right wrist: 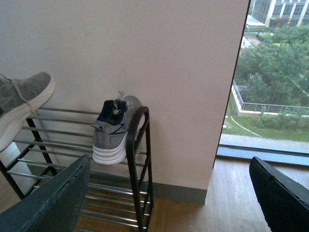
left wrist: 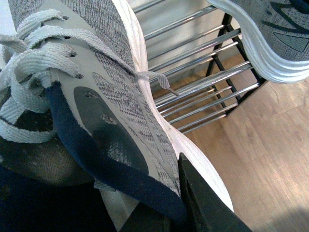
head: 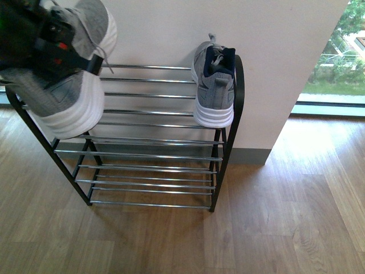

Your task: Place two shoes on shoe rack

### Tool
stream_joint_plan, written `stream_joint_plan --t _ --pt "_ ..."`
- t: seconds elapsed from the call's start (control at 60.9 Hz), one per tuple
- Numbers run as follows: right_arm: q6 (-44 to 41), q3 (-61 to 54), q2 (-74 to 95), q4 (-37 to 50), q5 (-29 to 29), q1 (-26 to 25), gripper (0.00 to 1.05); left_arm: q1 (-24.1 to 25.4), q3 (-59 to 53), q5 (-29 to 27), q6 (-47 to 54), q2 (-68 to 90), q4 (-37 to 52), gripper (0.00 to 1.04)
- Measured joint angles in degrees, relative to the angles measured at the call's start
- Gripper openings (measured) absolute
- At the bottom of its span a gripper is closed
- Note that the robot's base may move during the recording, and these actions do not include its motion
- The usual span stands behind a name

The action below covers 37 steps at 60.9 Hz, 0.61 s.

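Here, left claw clamped on grey shoe (above rack), right claw wide, empty.

Shoe atop right end of rack

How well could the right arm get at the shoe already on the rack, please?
Probably yes: the right gripper is open and empty, facing the shoe at the end of the rack with nothing between; the other shoe hangs well aside.
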Motion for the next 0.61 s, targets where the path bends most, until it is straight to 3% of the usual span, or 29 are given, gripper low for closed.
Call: stream_joint_plan --t 0.608 --pt "0.02 0.0 0.0 0.0 0.0 0.0 0.95 -6.14 32.59 -2.91 2.64 27.54 -10.58 0.02"
